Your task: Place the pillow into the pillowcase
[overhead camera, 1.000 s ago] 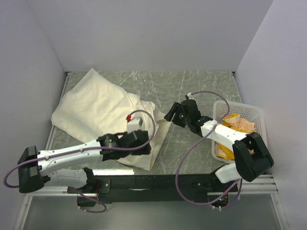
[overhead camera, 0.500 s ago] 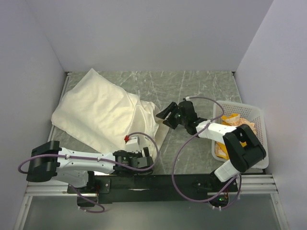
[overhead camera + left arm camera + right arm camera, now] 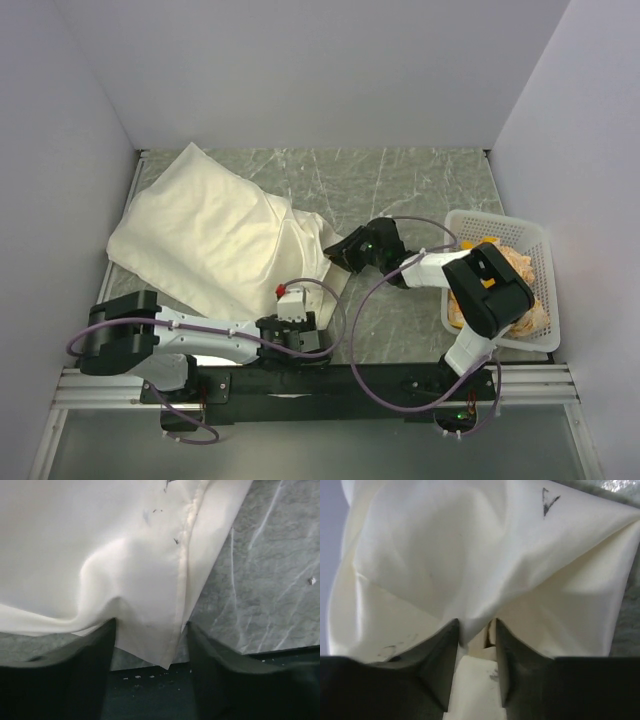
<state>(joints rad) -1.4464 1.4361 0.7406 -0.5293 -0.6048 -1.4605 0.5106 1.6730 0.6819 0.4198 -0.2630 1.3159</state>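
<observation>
The cream pillowcase [image 3: 210,235] lies on the left half of the table. Its far-left part is puffy and full, while its right end [image 3: 300,250] is limp and wrinkled. The pillow is hidden from view. My left gripper [image 3: 300,330] sits low at the pillowcase's near corner [image 3: 150,640]. Its fingers are apart, and the flat hem [image 3: 180,590] lies between them unpinched [image 3: 150,627]. My right gripper [image 3: 338,250] is at the limp end's right edge. Its narrow jaws [image 3: 476,625] are closing around a raised fold [image 3: 470,605], and creases fan out from them.
A white basket [image 3: 500,216] with orange and crumpled things stands at the right, beside the right arm. White walls close in the table at the back and both sides. A black rail [image 3: 330,380] runs along the near edge. Bare marbled tabletop [image 3: 400,180] shows behind the right gripper.
My left gripper drew back toward the near edge and dropped onto the cloth's near corner. My right gripper slid left onto the cloth's right edge and is closing on a fold.
</observation>
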